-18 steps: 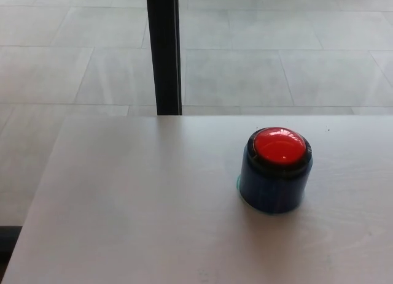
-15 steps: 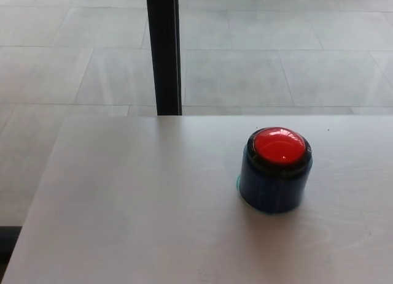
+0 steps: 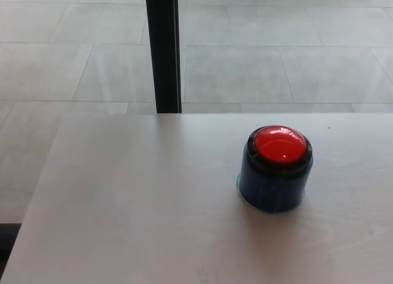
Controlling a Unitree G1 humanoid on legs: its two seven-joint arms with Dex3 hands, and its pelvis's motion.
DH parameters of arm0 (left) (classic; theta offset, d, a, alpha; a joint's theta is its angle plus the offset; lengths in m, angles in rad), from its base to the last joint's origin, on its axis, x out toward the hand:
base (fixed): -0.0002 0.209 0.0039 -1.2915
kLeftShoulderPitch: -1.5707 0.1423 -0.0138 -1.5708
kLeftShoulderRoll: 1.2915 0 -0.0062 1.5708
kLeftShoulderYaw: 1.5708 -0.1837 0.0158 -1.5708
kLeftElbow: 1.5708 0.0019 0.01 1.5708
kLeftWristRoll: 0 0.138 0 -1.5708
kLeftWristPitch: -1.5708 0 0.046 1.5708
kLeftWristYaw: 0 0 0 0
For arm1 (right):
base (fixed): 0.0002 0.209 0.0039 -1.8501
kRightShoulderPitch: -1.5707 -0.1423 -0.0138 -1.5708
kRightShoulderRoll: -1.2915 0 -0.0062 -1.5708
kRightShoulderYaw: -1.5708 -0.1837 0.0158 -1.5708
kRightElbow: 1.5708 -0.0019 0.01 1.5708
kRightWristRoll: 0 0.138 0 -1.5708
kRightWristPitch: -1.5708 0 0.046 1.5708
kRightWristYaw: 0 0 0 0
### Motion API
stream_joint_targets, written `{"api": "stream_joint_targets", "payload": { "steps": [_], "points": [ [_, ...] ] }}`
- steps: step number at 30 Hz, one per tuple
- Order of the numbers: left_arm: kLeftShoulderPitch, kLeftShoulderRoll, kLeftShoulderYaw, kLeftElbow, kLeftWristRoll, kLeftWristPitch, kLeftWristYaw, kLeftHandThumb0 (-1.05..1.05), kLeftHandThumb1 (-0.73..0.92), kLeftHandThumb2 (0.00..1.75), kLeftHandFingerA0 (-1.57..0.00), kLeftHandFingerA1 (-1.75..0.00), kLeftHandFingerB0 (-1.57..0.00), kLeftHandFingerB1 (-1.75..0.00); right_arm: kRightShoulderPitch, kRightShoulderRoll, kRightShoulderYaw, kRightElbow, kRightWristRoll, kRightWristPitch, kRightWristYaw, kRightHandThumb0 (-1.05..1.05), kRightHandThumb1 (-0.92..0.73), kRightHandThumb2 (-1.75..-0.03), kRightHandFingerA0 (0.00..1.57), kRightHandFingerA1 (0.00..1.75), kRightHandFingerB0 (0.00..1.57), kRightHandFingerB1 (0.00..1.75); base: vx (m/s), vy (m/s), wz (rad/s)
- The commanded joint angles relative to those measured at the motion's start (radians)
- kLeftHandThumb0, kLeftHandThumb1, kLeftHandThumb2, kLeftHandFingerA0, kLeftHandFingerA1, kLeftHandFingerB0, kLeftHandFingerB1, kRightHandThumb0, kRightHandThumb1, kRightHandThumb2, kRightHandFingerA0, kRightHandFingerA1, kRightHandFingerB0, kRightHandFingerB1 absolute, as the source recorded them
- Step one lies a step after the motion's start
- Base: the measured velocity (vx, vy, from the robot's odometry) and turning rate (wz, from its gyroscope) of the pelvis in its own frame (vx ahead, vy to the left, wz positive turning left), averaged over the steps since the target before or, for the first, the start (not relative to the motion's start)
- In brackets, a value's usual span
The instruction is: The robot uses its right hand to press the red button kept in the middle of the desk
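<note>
Red domed plastic button (image 3: 280, 144) on dark blue cylindrical base, unpressed on pale wooden desk (image 3: 135, 204); view shifted slightly, button unmoved; neither hand shown, finger state undeterminable, press not begun.

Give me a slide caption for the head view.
Red button on its dark blue base on the pale desk; no robot hand in view.

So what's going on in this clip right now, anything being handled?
Nothing is being handled at this moment. A red button in a dark blue housing sits alone on the pale desk, right of centre in the head view. Neither robot hand is in view, so the press has not begun. A black post stands beyond the desk's far edge, over a tiled floor.
</note>
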Motion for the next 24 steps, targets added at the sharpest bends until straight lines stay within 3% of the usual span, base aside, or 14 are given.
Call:
{"api": "stream_joint_targets", "payload": {
  "steps": [1, 2, 3, 5, 6, 7, 8, 10, 11, 18, 19, 20, 21, 24],
  "points": [
    [-0.037, 0.074, 0.068, 0.071, -0.070, 0.045, 0.012, -0.73, 0.92, 1.21, -0.41, -1.19, -0.30, -0.95, -0.309, -0.158, -0.058, -0.106, 0.143, 0.102, -0.191, -0.32, -0.01, -1.52, 1.37, 0.90, 1.11, 0.73, 0.00, 0.000, 0.00],
    [-0.036, 0.074, 0.068, 0.074, -0.067, 0.038, 0.011, -0.74, 0.92, 1.22, -0.43, -1.19, -0.30, -0.95, -0.359, -0.153, -0.026, -0.140, 0.132, 0.123, -0.200, -0.54, -0.21, -1.07, 1.36, 1.06, 1.13, 0.90, 0.00, 0.000, 0.00],
    [-0.034, 0.074, 0.066, 0.074, -0.064, 0.029, 0.006, -0.76, 0.92, 1.30, -0.56, -1.00, -0.33, -0.82, -0.427, -0.146, 0.019, -0.175, 0.115, 0.162, -0.218, -0.58, -0.34, -0.86, 1.43, 1.07, 1.14, 0.89, 0.00, 0.000, 0.00],
    [-0.034, 0.074, 0.067, 0.076, -0.062, 0.026, 0.003, -0.76, 0.92, 1.30, -0.56, -1.00, -0.33, -0.82, -0.452, -0.142, 0.029, -0.186, 0.105, 0.180, -0.226, -0.58, -0.34, -0.86, 1.43, 1.07, 1.14, 0.89, 0.00, 0.000, 0.00],
    [-0.035, 0.069, 0.073, 0.077, -0.068, 0.030, 0.002, -0.75, 0.92, 1.27, -0.55, -0.99, -0.32, -0.80, -0.503, -0.131, 0.055, -0.198, 0.120, 0.203, -0.202, -0.24, -0.37, -1.10, 1.32, 1.27, 1.07, 1.07, 0.00, 0.000, 0.00],
    [-0.032, 0.068, 0.070, 0.076, -0.064, 0.029, -0.001, -0.75, 0.92, 1.31, -0.55, -0.98, -0.32, -0.80, -0.524, -0.122, 0.063, -0.204, 0.136, 0.208, -0.176, -0.26, -0.44, -1.10, 1.13, 1.58, 1.02, 1.20, 0.00, 0.000, 0.00],
    [-0.031, 0.067, 0.069, 0.076, -0.062, 0.028, 0.004, -0.74, 0.92, 1.21, -0.47, -1.20, -0.28, -0.95, -0.557, -0.109, 0.058, -0.203, 0.171, 0.224, -0.155, -0.27, -0.57, -0.95, 1.11, 1.71, 0.95, 1.25, 0.00, 0.000, 0.00],
    [-0.032, 0.067, 0.069, 0.078, -0.061, 0.027, 0.006, -0.74, 0.92, 1.21, -0.47, -1.20, -0.28, -0.95, -0.572, -0.104, 0.051, -0.204, 0.179, 0.236, -0.152, -0.27, -0.57, -0.95, 1.11, 1.71, 0.95, 1.25, 0.00, 0.000, 0.00],
    [-0.037, 0.066, 0.087, 0.075, -0.079, 0.040, 0.003, -0.74, 0.92, 1.30, -0.51, -0.97, -0.22, -0.75, -0.618, -0.091, 0.110, -0.174, 0.164, 0.241, -0.090, -0.19, -0.76, -0.89, 1.02, 1.75, 0.82, 1.40, 0.00, 0.000, 0.00],
    [-0.039, 0.070, 0.083, 0.082, -0.072, 0.042, 0.010, -0.74, 0.92, 1.30, -0.52, -0.98, -0.32, -0.79, -0.666, -0.059, 0.288, -0.056, 0.123, 0.213, 0.144, -0.10, -0.43, -1.39, 0.97, 1.75, 0.75, 1.49, 0.00, 0.000, 0.00],
    [-0.042, 0.070, 0.082, 0.085, -0.072, 0.046, 0.011, -0.74, 0.92, 1.30, -0.52, -0.97, -0.31, -0.78, -0.669, -0.054, 0.310, -0.049, 0.117, 0.202, 0.165, 0.03, -0.30, -1.32, 0.94, 1.71, 0.86, 1.28, 0.00, 0.000, 0.00],
    [-0.039, 0.069, 0.084, 0.085, -0.076, 0.041, 0.007, -0.75, 0.92, 1.30, -0.51, -0.97, -0.31, -0.78, -0.678, -0.012, 0.351, -0.047, 0.108, 0.197, 0.173, -0.10, -0.41, -1.40, 0.99, 1.75, 0.81, 1.49, 0.00, 0.000, 0.00],
    [-0.038, 0.069, 0.085, 0.085, -0.078, 0.038, 0.005, -0.75, 0.92, 1.30, -0.51, -0.97, -0.31, -0.78, -0.681, 0.006, 0.371, -0.045, 0.107, 0.193, 0.176, -0.10, -0.41, -1.40, 0.99, 1.75, 0.81, 1.49, 0.00, 0.000, 0.00],
    [-0.036, 0.068, 0.087, 0.081, -0.084, 0.027, 0.002, -0.75, 0.92, 1.21, -0.41, -1.23, -0.28, -0.95, -0.690, 0.049, 0.416, -0.033, 0.109, 0.183, 0.184, -0.12, -0.40, -1.43, 0.97, 1.75, 0.80, 1.51, 0.00, 0.000, 0.00]
  ]
}}
